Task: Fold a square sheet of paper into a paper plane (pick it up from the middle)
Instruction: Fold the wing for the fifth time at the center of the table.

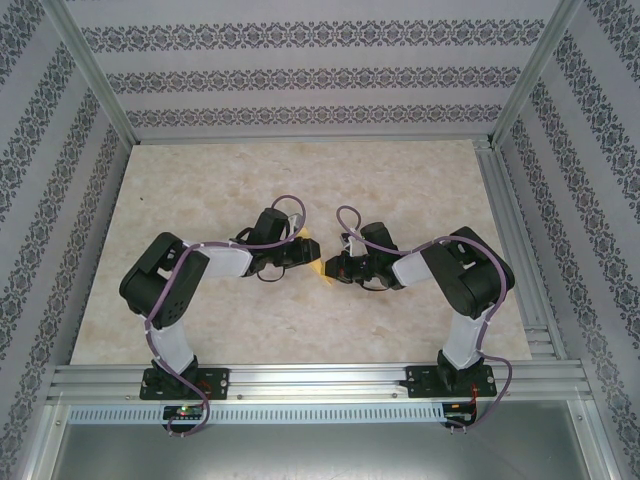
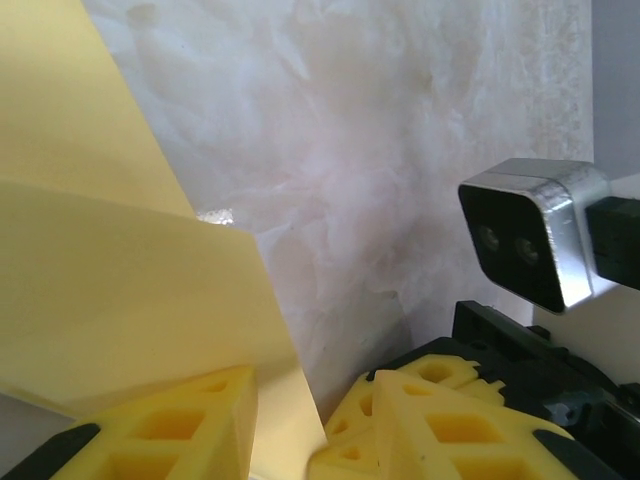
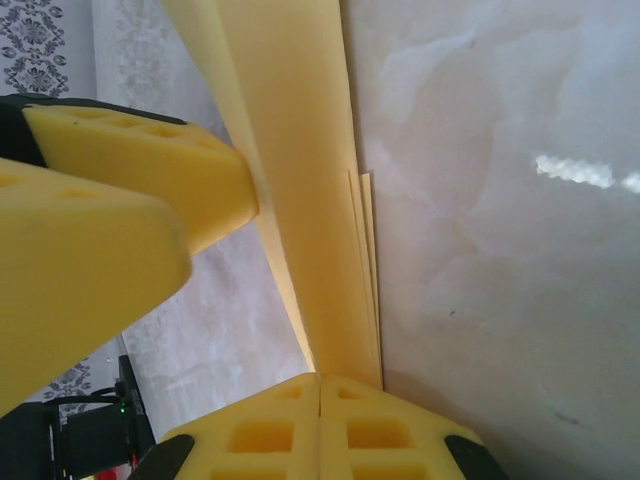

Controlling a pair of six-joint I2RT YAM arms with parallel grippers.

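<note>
Left tool (image 2: pixel 312 398) has its fingers partly apart with a flap of the folded yellow paper (image 2: pixel 130 300) running down between them; can't tell if they really pinch it; the paper sits between both tools, mid-tabletop (image 1: pixel 400 190); right tool (image 3: pixel 320 392) is clamped tight on its layered edge.

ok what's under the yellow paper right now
The marble tabletop shows beside the folded paper, which the right gripper pinches. The patch directly beneath the paper is covered, so whether anything lies there, or the paper touches the table, cannot be told.
</note>
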